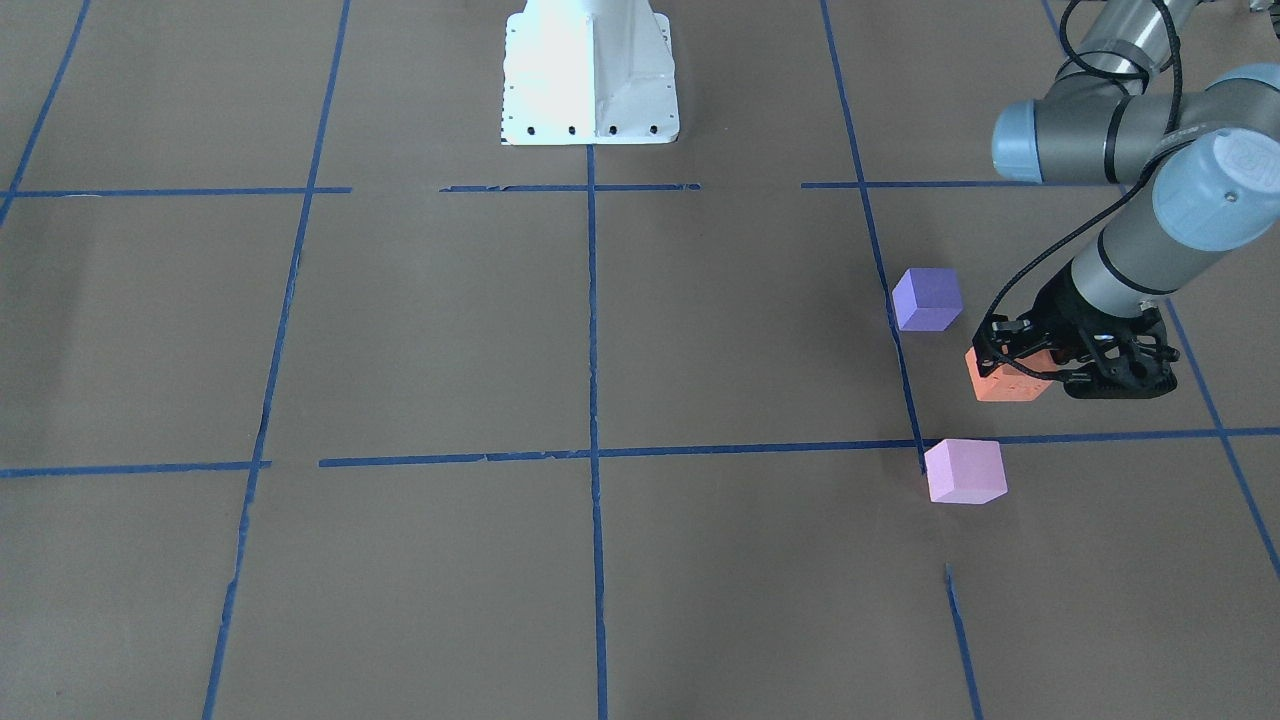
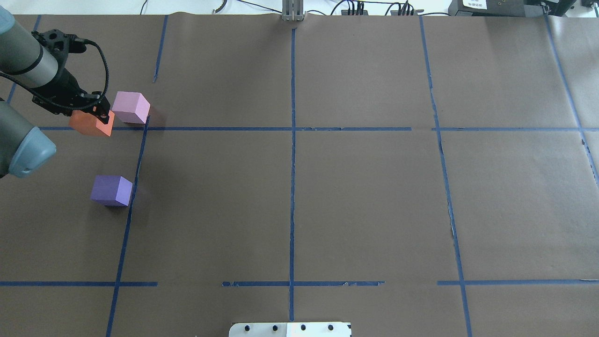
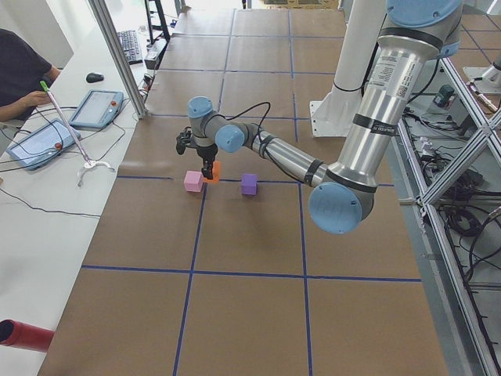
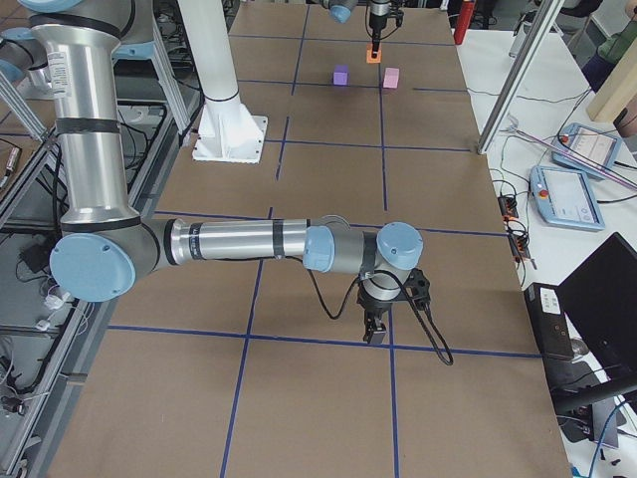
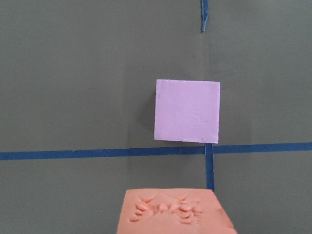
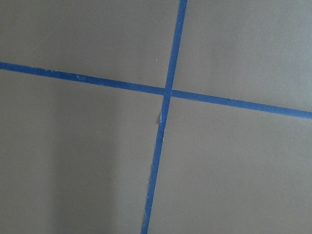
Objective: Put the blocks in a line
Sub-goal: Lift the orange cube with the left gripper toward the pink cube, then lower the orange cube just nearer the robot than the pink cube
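Observation:
My left gripper (image 1: 1032, 362) is shut on the orange block (image 1: 1000, 383) and holds it between the other two blocks. In the overhead view the orange block (image 2: 87, 124) sits just left of the pale pink block (image 2: 131, 107), with the purple block (image 2: 111, 190) nearer the robot. The left wrist view shows the orange block's dented top (image 5: 173, 214) at the bottom edge and the pink block (image 5: 187, 111) ahead, beside a blue tape crossing. The purple block (image 1: 927, 298) and the pink block (image 1: 965, 471) rest on the table. My right gripper (image 4: 376, 327) hovers low over a tape crossing far away; I cannot tell whether it is open or shut.
The table is brown paper with a grid of blue tape lines (image 2: 293, 140). The white robot base (image 1: 590, 75) stands at the middle of the robot's edge. An operator, tablets and cables (image 3: 47, 133) lie on the white side bench.

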Robot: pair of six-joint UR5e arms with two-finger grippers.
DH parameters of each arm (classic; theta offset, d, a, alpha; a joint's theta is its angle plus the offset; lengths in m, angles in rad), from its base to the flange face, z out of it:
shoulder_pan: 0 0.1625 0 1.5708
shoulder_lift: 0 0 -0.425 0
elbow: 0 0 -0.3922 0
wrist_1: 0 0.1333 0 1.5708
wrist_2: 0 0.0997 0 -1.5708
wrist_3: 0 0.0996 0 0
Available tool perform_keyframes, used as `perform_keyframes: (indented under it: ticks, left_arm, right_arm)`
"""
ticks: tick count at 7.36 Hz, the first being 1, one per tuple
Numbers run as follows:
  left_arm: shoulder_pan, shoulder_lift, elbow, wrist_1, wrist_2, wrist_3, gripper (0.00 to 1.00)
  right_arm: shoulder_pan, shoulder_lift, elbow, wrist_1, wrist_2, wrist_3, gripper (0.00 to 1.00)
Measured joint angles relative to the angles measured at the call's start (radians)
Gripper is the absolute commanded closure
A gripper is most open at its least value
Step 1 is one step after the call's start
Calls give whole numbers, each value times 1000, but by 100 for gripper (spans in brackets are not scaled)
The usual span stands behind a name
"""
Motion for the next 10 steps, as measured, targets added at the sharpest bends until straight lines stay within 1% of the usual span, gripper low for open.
perform_keyframes:
  ticks: [3, 5, 7, 10]
  left_arm:
    - [39, -13, 72, -30, -8, 20, 60]
    - [56, -18, 120, -73, -26, 20, 60]
    - [62, -19, 154, -108, -63, 18, 60]
    - [64, -22, 182, -120, -93, 10, 61]
  right_arm:
    - [0, 0, 0, 0, 0, 0, 0]
    - [0, 0, 0, 0, 0, 0, 0]
    - [0, 0, 0, 0, 0, 0, 0]
    - [0, 0, 0, 0, 0, 0, 0]
